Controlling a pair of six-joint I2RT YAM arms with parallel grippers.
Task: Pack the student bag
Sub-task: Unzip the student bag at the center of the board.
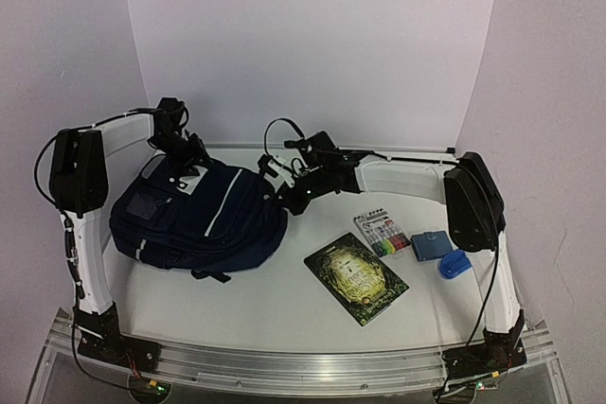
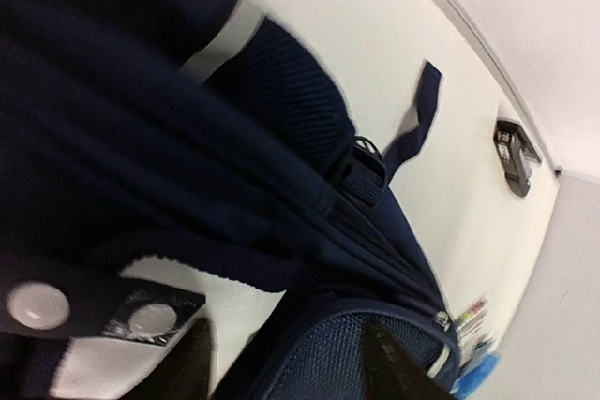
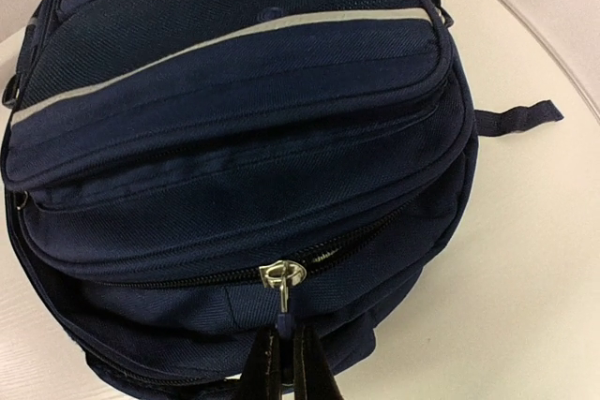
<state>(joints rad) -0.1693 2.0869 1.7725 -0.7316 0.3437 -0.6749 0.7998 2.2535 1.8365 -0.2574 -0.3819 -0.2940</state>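
Although under way, looks far from finished. Shows the student bag (image 1: 199, 219) lying on its side at the left of the worktop (image 1: 265, 328), bulging, with no open mouth visible in any view. Leaves everything meant for it outside: a green-and-gold book (image 1: 355, 279) flat near the middle, a pack of markers (image 1: 383, 232) beyond it, a small blue pouch (image 1: 431, 245) just beside the markers, and a little blue object (image 1: 454, 265) near the pouch, all well apart from the bag. Seems to call for unzipping first, then loading each item, then closing.

Reaches with the right arm low from the right side, forearm stretched toward the bag's right end. Has the right gripper (image 3: 281, 358) pinched tight on the dark pull tab hanging from the metal zip slider (image 3: 282, 274) of the big compartment; cannot tell how far along its track. Bends the left arm up and over the far end of the bag, with the left gripper (image 2: 286, 344) pointing down beside the white patch (image 2: 84, 377). Holds those fingers (image 2: 192, 367) roughly half apart, astride a mesh-lined padded edge of the bag, clamped on nothing as far as visible.
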